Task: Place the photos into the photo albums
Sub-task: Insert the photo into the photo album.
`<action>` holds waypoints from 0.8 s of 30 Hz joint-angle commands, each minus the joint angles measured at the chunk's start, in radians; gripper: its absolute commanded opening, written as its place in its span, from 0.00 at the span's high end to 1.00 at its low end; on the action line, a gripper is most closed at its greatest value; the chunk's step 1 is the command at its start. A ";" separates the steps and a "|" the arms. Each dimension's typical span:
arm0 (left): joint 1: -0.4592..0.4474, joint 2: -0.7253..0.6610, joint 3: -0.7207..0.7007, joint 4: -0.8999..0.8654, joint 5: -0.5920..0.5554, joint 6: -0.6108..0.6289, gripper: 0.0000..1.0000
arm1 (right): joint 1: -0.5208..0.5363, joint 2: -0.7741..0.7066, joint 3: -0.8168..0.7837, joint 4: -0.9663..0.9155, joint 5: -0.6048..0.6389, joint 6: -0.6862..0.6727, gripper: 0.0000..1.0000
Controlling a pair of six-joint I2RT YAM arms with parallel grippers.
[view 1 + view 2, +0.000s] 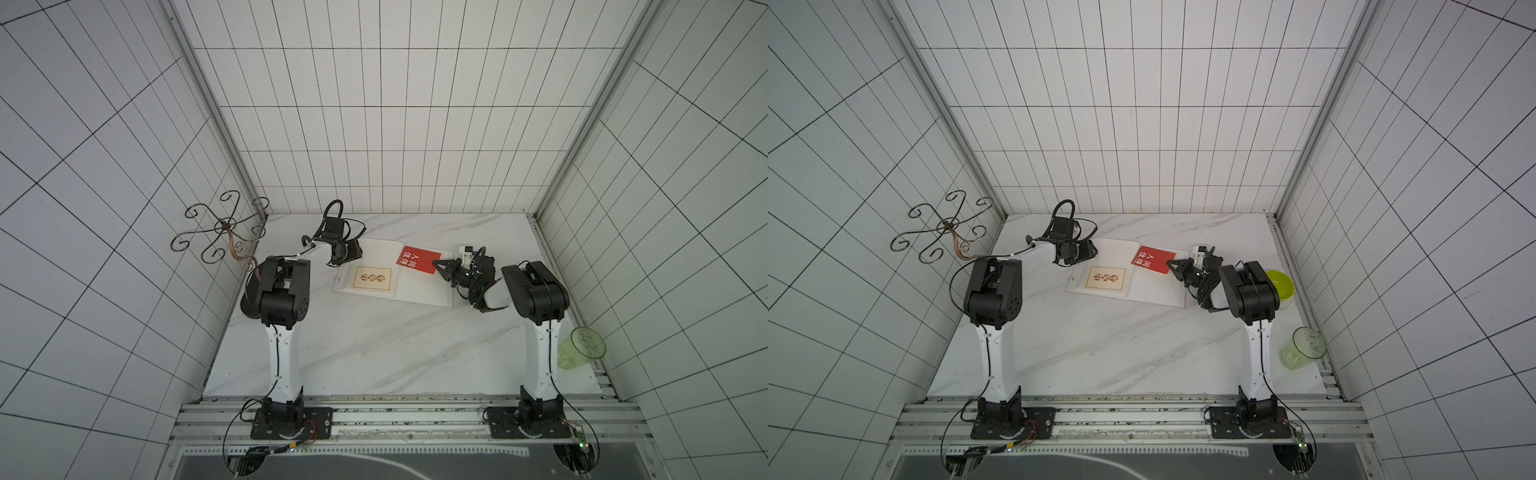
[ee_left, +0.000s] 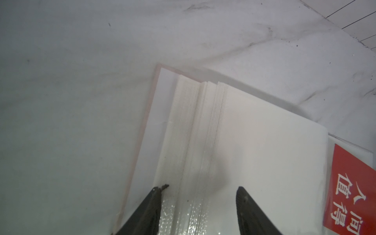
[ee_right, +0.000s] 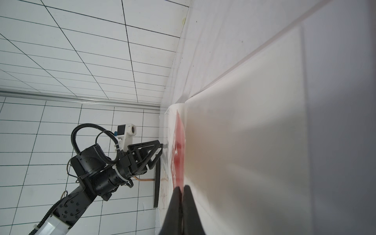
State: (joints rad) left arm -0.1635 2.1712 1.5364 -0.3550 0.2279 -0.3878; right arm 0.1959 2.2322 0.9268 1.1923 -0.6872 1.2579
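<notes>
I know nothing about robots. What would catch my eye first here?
The bright red card with white Chinese characters stands out first. It lies on the right page of an open white album at the back of the marble table, and the right gripper is pinched shut on its edge. The left gripper, jaws open, sits at the album's far left corner, just beyond a gold-framed cream card.
</notes>
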 commanded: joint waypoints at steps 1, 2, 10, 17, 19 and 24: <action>0.004 0.074 -0.046 -0.090 -0.014 -0.011 0.41 | 0.004 0.047 0.093 -0.038 -0.051 0.014 1.00; 0.004 0.072 -0.047 -0.090 -0.013 -0.014 0.41 | 0.008 0.051 0.104 -0.054 -0.060 0.011 1.00; 0.006 0.070 -0.073 -0.072 0.000 -0.022 0.41 | 0.044 0.091 0.239 -0.163 -0.157 -0.014 1.00; 0.007 0.099 -0.067 -0.061 0.026 -0.039 0.41 | 0.068 0.126 0.369 -0.324 -0.176 -0.093 1.00; 0.007 0.103 -0.073 -0.055 0.034 -0.041 0.41 | 0.069 0.145 0.397 -0.336 -0.183 -0.091 1.00; 0.007 0.110 -0.076 -0.050 0.046 -0.049 0.41 | 0.077 0.179 0.458 -0.379 -0.194 -0.098 1.00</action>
State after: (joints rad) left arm -0.1516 2.1742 1.5181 -0.3111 0.2634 -0.4149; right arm 0.2577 2.3714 1.2995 0.8772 -0.8619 1.1805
